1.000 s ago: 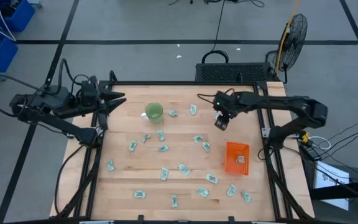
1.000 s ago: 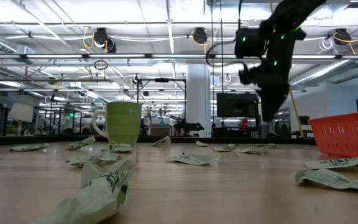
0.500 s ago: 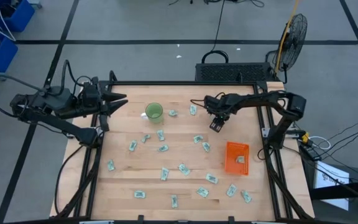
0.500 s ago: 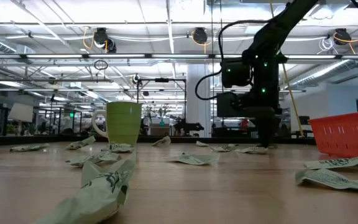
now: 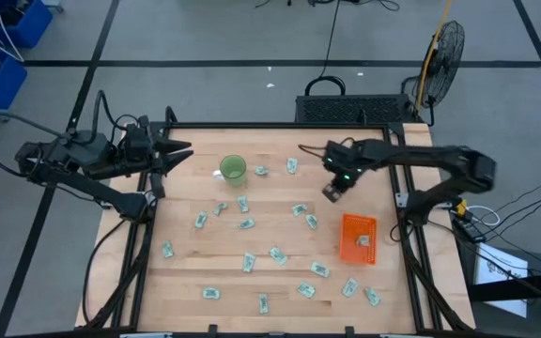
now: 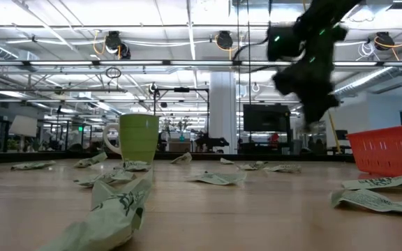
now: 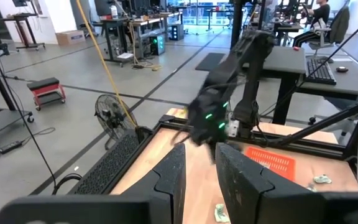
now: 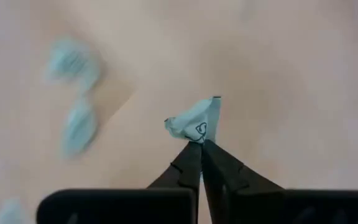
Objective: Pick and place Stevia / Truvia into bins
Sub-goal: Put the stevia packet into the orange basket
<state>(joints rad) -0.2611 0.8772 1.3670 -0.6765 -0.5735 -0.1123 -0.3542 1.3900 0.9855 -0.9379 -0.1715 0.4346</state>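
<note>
Several pale green-and-white Stevia packets [image 5: 277,253] lie flat, scattered over the wooden table. The orange bin [image 5: 358,238] stands at the right, holding one packet. My right gripper [image 5: 332,193] hangs above the table just far-left of the bin, shut on one crumpled packet [image 8: 194,122]. In the low view it shows blurred, well above the tabletop [image 6: 315,115]. My left gripper [image 7: 201,180] waits raised over the table's far left corner [image 5: 182,148], open, with nothing between its fingers. My right gripper pinches the packet's near edge [image 8: 197,138] between its two fingertips [image 8: 190,154]. The fingers come from above, pointing steeply down. The crumpled packet sticks out beyond the tips, clear of the table.
A round green cup [image 5: 232,169] stands at the far middle-left, with packets around it. Bare wood lies between the right gripper and the bin. A black metal frame [image 5: 407,235] borders the table.
My right gripper dropped to the tabletop a little toward the left edge, shut on a packet there, then rose and swung back toward the bin, rolling its wrist. The packet has come up off the table with it.
</note>
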